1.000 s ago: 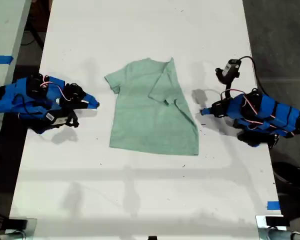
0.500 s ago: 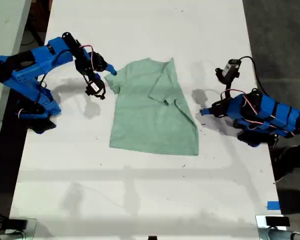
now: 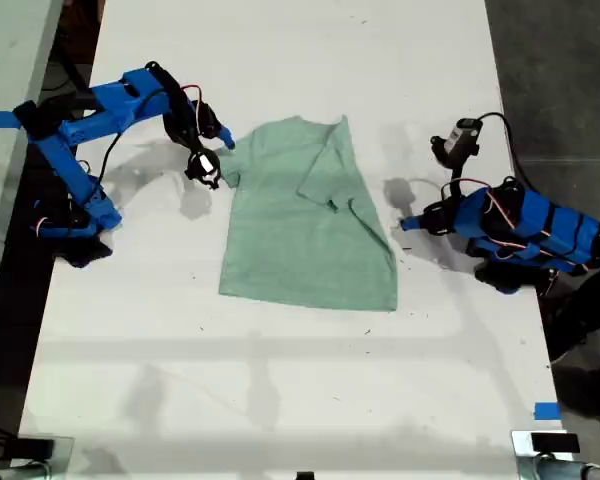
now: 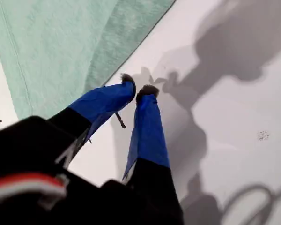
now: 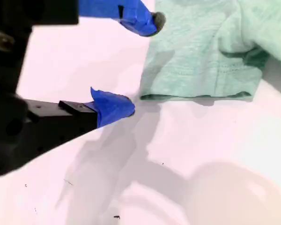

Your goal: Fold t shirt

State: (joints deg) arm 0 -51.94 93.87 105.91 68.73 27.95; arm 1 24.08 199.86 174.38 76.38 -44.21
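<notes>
In the exterior view, the t shirt (image 3: 300,225) lies flat on the white table (image 3: 280,400), a little above the frame's middle. Its long axis runs from top to bottom of the frame, leaning slightly. The neck points toward the top edge and the hem toward the bottom. The sleeve on the exterior view's right is folded inward over the chest. The other sleeve sticks out toward the upper left. My second gripper (image 3: 220,155) reaches in from the exterior view's left and sits right at that outstretched sleeve. My first gripper (image 3: 405,223) lies low on the table at the exterior view's right, its tip just beside the shirt's side edge. A strip of blue tape (image 3: 546,411) sits near the lower right corner of the frame.

In the first wrist view, my first gripper (image 4: 137,86) has its blue fingers drawn together. The dark tips are nearly touching and nothing is between them. They rest over bare table (image 4: 234,140), just off the edge of the t shirt (image 4: 51,42).

In the second wrist view, my second gripper (image 5: 136,63) stands wide apart. One fingertip is over the cloth of the t shirt (image 5: 201,51) and the other is just beside the sleeve's stitched hem. I cannot tell whether either tip touches the cloth.
</notes>
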